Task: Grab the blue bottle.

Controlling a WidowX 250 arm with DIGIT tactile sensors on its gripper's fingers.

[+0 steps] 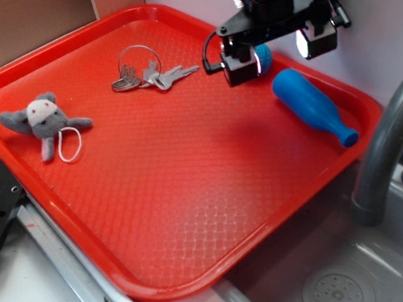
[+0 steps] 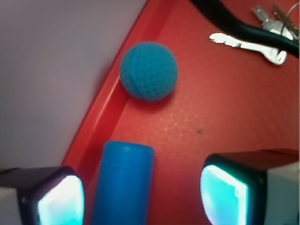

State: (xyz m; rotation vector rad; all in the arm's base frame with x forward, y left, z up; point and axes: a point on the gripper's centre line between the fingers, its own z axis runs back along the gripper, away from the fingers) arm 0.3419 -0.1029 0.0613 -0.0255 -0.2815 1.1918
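Wrist view: blue bottle (image 2: 123,183) lies between the spread tool's (image 2: 140,192) fingers.

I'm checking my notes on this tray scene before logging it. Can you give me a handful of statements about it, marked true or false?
1. The blue bottle lies on its side on the red tray. True.
2. The gripper is shut on the bottle. False: its fingers stand open, one on either side of the bottle's end.
3. The teal ball sits near the tray's rim. True.
4. The keys lie in the sink. False: they lie on the tray.
5. The plush toy touches the bottle. False: they lie far apart.
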